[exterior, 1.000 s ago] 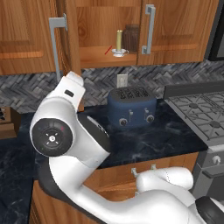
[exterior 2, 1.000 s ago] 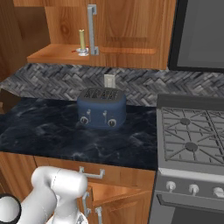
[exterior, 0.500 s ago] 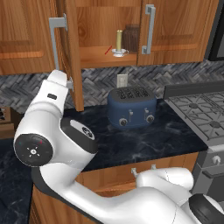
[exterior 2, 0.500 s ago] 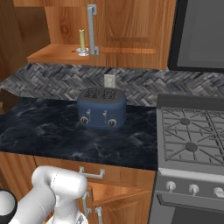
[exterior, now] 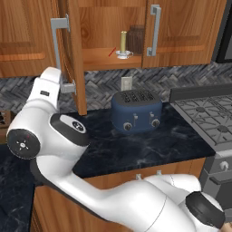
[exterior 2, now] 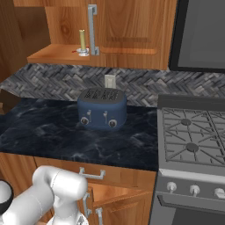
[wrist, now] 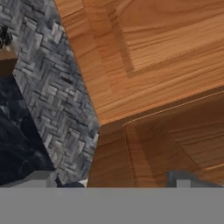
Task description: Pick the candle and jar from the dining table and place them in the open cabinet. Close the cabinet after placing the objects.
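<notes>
The candle (exterior: 123, 44) stood upright on the cabinet (exterior: 181, 27) shelf, in its little white holder, and the dark brown jar (exterior: 136, 38) sat just behind it to the right, deeper in. From the right base view the candle (exterior 2: 82, 42) stood near the shelf's front edge, just beside the long silver bar handle (exterior 2: 92, 29) of the closed door. The left door (exterior: 74, 54) hung open, edge-on, and the white arm reached up right beside it. The gripper (wrist: 113, 181) was spread wide, its two tips showing well apart at the bottom of the hand view, nothing between them, facing the panelled wood of the door up close. Below, the blue toaster (exterior: 136, 110) sat on the dark marble counter (exterior: 181, 140), next to the stove (exterior 2: 193, 136)
</notes>
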{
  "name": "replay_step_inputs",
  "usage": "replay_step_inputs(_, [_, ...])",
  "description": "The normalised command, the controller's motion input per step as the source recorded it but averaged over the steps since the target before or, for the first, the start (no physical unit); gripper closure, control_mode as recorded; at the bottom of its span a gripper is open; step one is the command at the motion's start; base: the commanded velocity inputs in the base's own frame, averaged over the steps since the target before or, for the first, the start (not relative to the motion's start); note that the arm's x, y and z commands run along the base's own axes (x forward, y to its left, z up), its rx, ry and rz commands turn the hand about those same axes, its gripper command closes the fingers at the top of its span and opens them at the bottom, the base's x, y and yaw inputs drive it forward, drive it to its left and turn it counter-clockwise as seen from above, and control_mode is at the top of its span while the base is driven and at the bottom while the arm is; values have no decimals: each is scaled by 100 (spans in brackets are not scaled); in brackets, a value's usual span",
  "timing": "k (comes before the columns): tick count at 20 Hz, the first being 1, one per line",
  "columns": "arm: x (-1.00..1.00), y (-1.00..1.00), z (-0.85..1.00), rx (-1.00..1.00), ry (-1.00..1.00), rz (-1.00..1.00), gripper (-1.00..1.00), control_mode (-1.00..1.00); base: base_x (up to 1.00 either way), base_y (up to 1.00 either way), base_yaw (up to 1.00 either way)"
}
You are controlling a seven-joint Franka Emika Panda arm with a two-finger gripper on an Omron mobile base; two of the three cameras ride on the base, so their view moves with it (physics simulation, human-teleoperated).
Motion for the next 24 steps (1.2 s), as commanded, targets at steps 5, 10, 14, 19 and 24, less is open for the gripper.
replay_step_inputs(5, [15,-2,0,-7,0,-21,-100,-100,0,0,0])
replay_step_inputs(10, [1,-20,0,-3,1,-20,-100,-100,0,0,0])
replay_step_inputs(14, [0,-35,0,-1,1,-19,-100,-100,0,0,0])
replay_step_inputs(19, [6,-60,-2,-5,0,-8,-100,-100,0,0,0])
replay_step_inputs(24, [1,-96,-6,-3,0,5,-100,-100,0,0,0])
